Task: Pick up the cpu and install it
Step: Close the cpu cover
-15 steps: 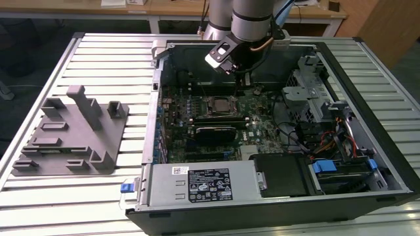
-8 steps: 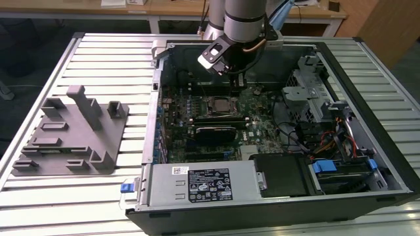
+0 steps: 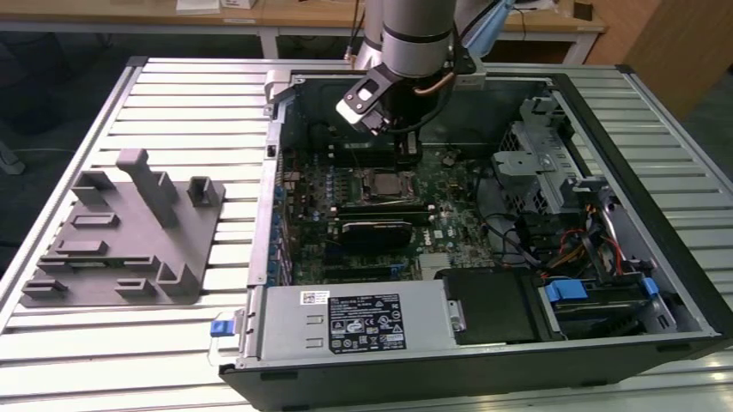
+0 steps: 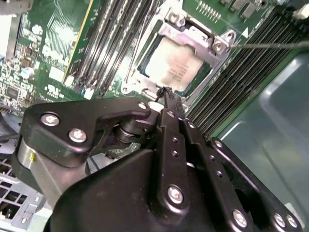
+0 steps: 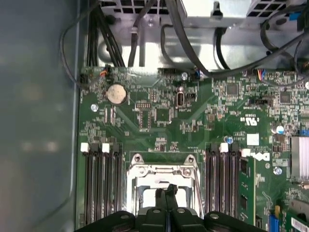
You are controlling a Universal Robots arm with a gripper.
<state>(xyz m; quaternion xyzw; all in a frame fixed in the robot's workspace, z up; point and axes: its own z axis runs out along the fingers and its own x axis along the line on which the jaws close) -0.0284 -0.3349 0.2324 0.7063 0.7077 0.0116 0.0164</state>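
My gripper [image 4: 166, 92], fingers pressed together on nothing, hung just over the cpu [image 4: 176, 67] lying in its socket frame [image 4: 195, 36]; I judged a skewed push could unseat it.

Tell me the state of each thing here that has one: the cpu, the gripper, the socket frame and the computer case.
cpu: lying flat inside the socket, shiny top up.
gripper: shut, nothing between its fingers, tips at the cpu's edge; contact unclear.
socket frame: surrounds the cpu; cannot tell whether it is latched.
computer case: on its side, side panel off, motherboard exposed.
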